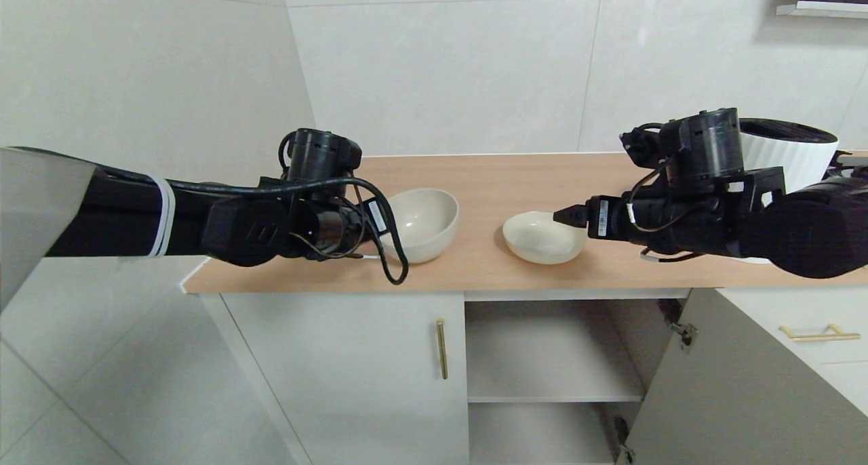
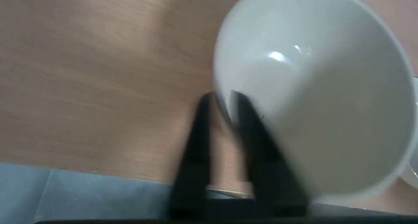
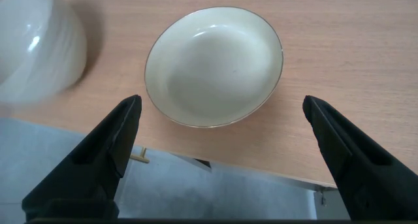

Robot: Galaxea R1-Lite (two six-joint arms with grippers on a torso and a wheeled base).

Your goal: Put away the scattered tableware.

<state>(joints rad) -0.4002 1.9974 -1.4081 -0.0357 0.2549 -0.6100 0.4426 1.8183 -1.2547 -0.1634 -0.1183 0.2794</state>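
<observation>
**Bowl positions at the jaws**

Left gripper (image 2: 222, 103): jaws narrow, clamped on the rim of the deep bowl (image 2: 320, 87), one finger inside and one outside; the bowl is tilted.

Right gripper (image 3: 222, 105): jaws wide. The shallow bowl (image 3: 212, 67) lies on the counter (image 1: 488, 180) just ahead, centred between them, untouched.

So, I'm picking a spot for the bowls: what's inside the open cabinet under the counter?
A white shelf and a lower level beneath it, nothing visible on either. The open door covers the lower right part; the closed door hides the left side.
</observation>
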